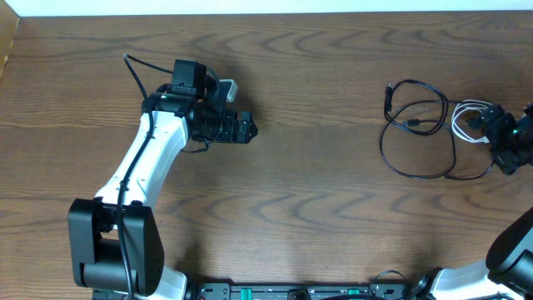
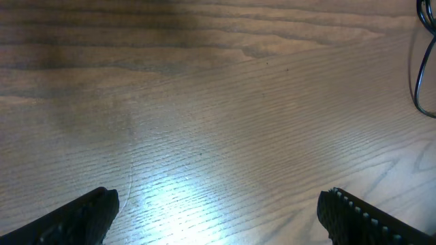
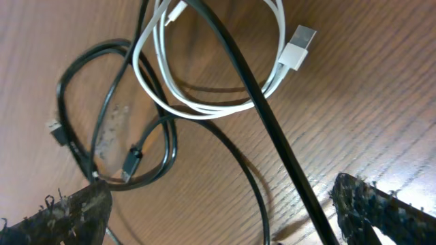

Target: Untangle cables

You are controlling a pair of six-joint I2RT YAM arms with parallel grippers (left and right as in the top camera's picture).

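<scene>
Cables counted: two, namely one black cable (image 1: 382, 148) and one white cable (image 3: 298, 49), both on a single wooden surface (image 1: 316, 217). Plug ends counted in the right wrist view: four, two dark ones on the black cable and two white ones on the white cable. Robot arms: two, the left arm (image 1: 150, 158) and the right arm (image 1: 516, 250), with one hand each, the left hand (image 1: 248, 129) and the right hand (image 1: 491, 133).

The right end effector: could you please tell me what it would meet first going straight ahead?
The right end effector would probably meet the black cable first; a strand crosses right ahead of it. The white cable loops beyond that. Depth is unclear from this view.
</scene>
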